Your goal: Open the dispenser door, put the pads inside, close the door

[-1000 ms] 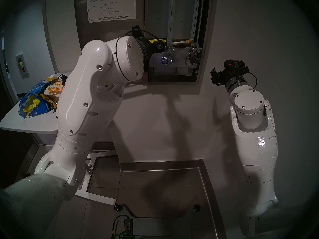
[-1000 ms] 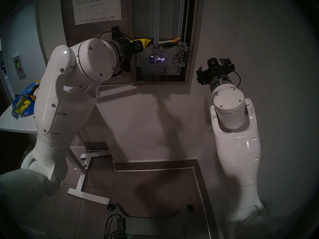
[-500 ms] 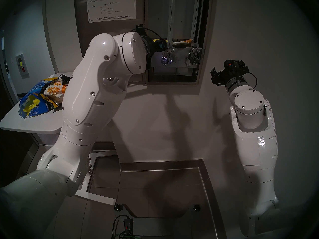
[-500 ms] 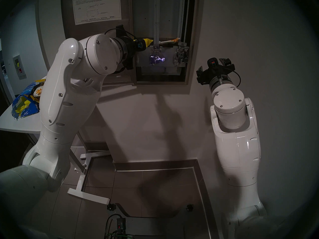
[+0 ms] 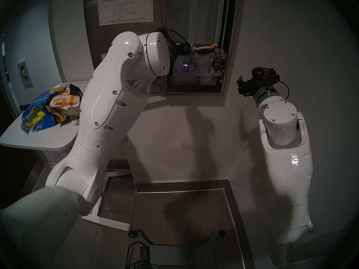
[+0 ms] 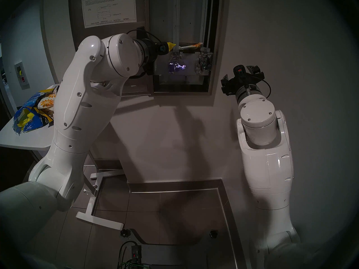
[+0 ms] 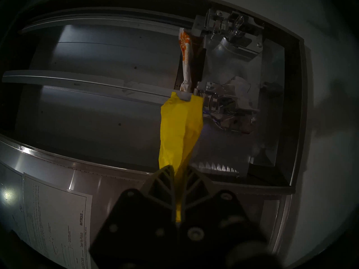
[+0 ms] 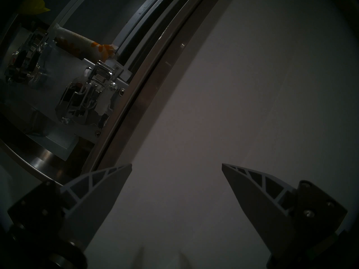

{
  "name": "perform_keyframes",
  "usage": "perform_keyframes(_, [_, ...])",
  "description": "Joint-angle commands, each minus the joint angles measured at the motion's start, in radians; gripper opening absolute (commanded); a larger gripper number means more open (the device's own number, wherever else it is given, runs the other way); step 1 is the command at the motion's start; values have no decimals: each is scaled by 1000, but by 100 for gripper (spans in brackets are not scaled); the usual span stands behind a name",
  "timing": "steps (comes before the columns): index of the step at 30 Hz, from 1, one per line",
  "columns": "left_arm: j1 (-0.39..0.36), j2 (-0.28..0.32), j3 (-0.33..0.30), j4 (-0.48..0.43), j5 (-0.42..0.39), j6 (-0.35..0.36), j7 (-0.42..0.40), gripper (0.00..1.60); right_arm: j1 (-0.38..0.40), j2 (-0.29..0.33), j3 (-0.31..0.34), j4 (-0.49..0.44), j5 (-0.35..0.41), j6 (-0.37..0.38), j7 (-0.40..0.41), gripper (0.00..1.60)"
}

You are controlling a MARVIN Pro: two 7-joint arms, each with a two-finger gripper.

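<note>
The dispenser [image 5: 230,49] hangs on the wall with its door [image 5: 124,35] swung open to the left, white instruction sheet [image 5: 125,7] showing. My left gripper [image 7: 177,168] is shut on a plain yellow pad [image 7: 180,127] and holds it inside the left chute, above the left chrome lever [image 5: 187,65]. The pad's far end does not yet touch the divider rail [image 7: 116,86]; it also shows in the head right view [image 6: 171,45]. A white orange-flower pad [image 5: 205,47] lies in the right chute. My right gripper [image 8: 176,165] is open and empty beside the wall, right of the dispenser.
A white table [image 5: 38,140] at the left holds a torn blue-and-yellow bag [image 5: 37,117] and a stack of flower-print pads [image 5: 64,103]. My left forearm hangs over the table's right edge. A steel kickplate [image 5: 180,185] runs along the wall foot.
My left arm has swung up and to the right, carrying the yellow pad further into the left chute toward the divider. The right arm has not moved.
</note>
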Motion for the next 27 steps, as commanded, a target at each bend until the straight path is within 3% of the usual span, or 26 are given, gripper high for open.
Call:
perform_keyframes(1, [-93,-30,-17,35,7,-17,47,0,27,0,2,-30,-2,-11,-7,160])
perform_keyframes(27, [-201,-134,0,254,34,-52,136,0,27,0,2,-30,-2,-11,-6,160])
